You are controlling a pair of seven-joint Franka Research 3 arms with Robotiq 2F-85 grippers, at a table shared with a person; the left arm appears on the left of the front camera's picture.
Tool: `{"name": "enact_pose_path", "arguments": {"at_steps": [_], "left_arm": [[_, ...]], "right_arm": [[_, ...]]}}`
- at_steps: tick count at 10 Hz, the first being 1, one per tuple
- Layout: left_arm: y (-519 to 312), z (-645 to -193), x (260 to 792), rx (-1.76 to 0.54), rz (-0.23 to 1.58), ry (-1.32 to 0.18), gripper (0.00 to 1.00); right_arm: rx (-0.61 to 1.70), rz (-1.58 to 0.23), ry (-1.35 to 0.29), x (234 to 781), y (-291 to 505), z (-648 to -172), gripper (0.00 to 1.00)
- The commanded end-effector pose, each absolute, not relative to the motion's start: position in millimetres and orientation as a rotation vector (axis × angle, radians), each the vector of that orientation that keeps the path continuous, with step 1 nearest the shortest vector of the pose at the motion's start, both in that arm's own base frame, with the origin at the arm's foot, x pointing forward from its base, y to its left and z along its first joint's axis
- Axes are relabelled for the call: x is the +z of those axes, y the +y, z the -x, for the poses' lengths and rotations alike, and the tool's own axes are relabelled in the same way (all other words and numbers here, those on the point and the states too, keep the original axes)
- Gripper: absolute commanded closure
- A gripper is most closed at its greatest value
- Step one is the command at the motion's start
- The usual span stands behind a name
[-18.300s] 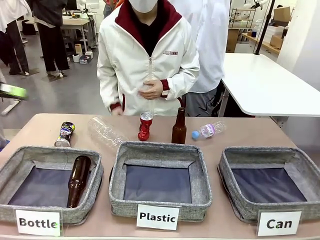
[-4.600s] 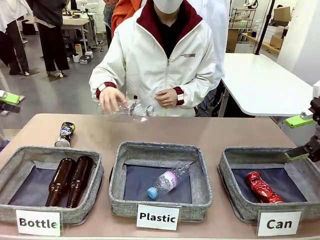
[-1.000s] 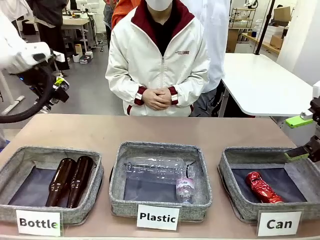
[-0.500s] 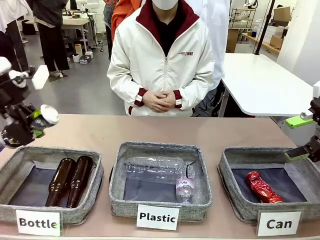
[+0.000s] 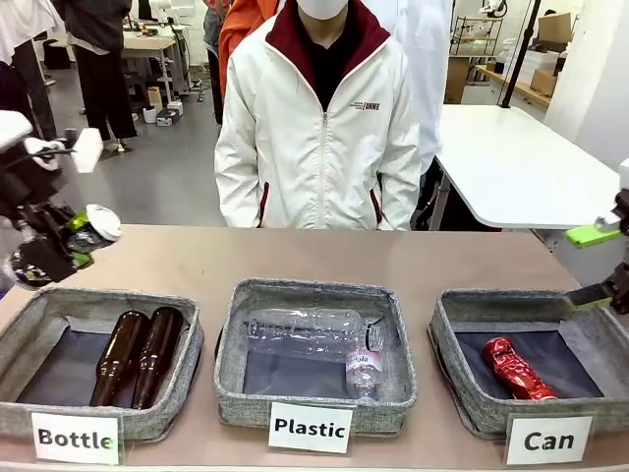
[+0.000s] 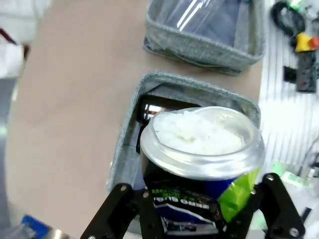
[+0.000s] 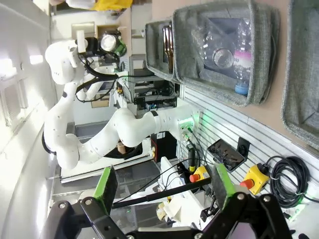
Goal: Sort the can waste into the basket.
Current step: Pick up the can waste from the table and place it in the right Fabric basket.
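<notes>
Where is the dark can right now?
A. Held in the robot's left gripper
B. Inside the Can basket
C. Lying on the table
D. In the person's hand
A: the left gripper is clamped around the dark can, holding it up above the Bottle basket.

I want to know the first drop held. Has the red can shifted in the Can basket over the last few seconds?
No. The red can lies at the same slant, same spot against the Can basket and its card.
</notes>
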State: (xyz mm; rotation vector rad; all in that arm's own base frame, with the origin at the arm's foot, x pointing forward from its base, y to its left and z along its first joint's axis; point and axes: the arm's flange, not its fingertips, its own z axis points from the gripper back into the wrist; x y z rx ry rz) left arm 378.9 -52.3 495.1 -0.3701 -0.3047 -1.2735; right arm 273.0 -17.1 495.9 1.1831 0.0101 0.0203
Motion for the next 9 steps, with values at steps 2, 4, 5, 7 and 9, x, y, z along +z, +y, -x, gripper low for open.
{"name": "enact_pose_path", "arguments": {"at_steps": [2, 4, 5, 7, 9], "left_arm": [[-235, -408, 524, -1.437, 0.304, -0.432, 1.0], [-382, -409, 539, -1.574, 0.324, -0.534, 1.0], [-441, -405, 546, -1.653, 0.394, -0.584, 1.0], [-558, -375, 575, -1.823, 0.484, -0.666, 1.0], [-644, -353, 576, -1.922, 0.481, -0.701, 1.0]], "right_arm": [[0.008, -0.841, -0.014, 591, -104, -207, 0.0], [-0.112, -0.722, -0.084, 612, -182, -154, 0.0], [-0.157, -0.631, -0.12, 609, -209, -135, 0.0], [-0.294, -0.563, -0.146, 598, -241, -122, 0.0], [-0.206, -0.619, -0.135, 617, -219, -111, 0.0]]}}
